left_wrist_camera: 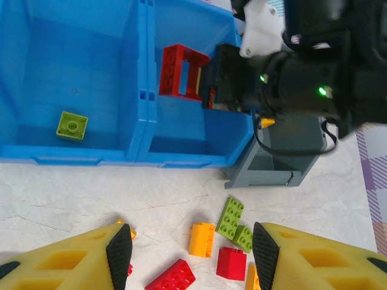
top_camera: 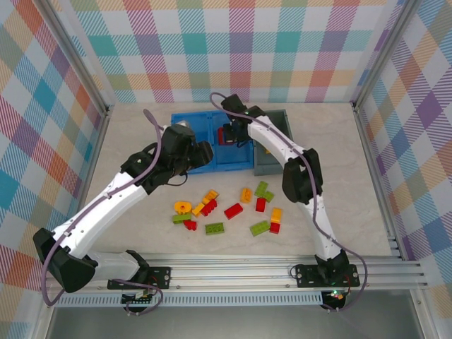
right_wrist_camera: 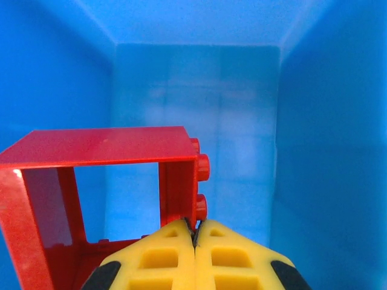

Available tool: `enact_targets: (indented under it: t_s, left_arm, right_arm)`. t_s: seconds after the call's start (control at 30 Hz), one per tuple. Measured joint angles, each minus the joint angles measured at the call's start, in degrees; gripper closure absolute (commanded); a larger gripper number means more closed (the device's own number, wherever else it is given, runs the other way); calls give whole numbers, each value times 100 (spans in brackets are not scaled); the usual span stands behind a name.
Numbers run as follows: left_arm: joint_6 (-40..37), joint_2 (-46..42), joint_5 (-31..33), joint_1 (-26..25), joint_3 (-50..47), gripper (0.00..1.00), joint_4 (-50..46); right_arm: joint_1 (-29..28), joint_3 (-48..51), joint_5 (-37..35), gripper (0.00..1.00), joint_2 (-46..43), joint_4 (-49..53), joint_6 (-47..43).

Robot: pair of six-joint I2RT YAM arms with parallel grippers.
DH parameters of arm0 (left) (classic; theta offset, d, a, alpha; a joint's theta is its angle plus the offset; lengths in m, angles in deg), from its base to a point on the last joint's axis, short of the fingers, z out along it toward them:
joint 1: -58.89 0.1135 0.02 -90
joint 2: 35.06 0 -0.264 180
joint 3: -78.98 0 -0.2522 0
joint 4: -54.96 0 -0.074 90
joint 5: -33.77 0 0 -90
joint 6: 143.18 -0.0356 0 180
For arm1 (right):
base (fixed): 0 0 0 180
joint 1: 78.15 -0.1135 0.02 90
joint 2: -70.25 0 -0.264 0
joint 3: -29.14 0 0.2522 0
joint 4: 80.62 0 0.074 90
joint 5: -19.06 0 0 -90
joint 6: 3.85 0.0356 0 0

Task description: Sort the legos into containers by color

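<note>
Two compartments in the blue bin (left_wrist_camera: 142,90); your right gripper (right_wrist_camera: 195,235) hung inside the right-hand one, yellow fingers pressed together on one thin wall of the red hollow frame (right_wrist_camera: 97,151). The pinch sat beside the row of studs, probably because an open square offers only its walls to grab. The frame looked clear of the bin floor, so I judged the release not yet made.

Your left gripper (left_wrist_camera: 192,248) stood spread wide, nothing between the black pads (left_wrist_camera: 120,248). It hovered over the loose bricks at the bottom of its wrist view: an orange block (left_wrist_camera: 201,238), a light green plate (left_wrist_camera: 230,217), a red block (left_wrist_camera: 231,263). Likely staged there for the next pick.

One lime 2x2 brick (left_wrist_camera: 72,125) lay flat, studs down, at lower left of the left compartment. That suggested green went left and red right. The grey bin (left_wrist_camera: 272,169) sat just beside the blue bin's right corner, its contents partly hidden behind the arm.

Everything was hard glossy plastic: bins smooth-walled, bricks studded and square-edged. The table (top_camera: 353,176) was pale and faintly marbled. Overhead, the unsorted pile (top_camera: 226,208) lay centre-frame, below the bins.
</note>
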Motion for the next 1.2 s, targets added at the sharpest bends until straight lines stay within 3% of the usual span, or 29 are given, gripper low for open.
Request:
enact_targets:
  t_s: [0.2,0.5,0.9,1.2]
  left_arm:
    - [17,-9,-83,0,-337,44,125]
    - [66,-315,-101,4,-796,44,107]
    - [262,-1228,-15,4,-1613,44,-361]
    - [468,-1611,15,4,-1910,39,-1080]
  right_arm:
    - [63,-1115,92,100,811,302,-94]
    - [68,-1335,203,97,1143,330,-116]
    - [92,-1399,498,74,1134,227,-127]
    - [90,-1373,621,75,345,356,-133]
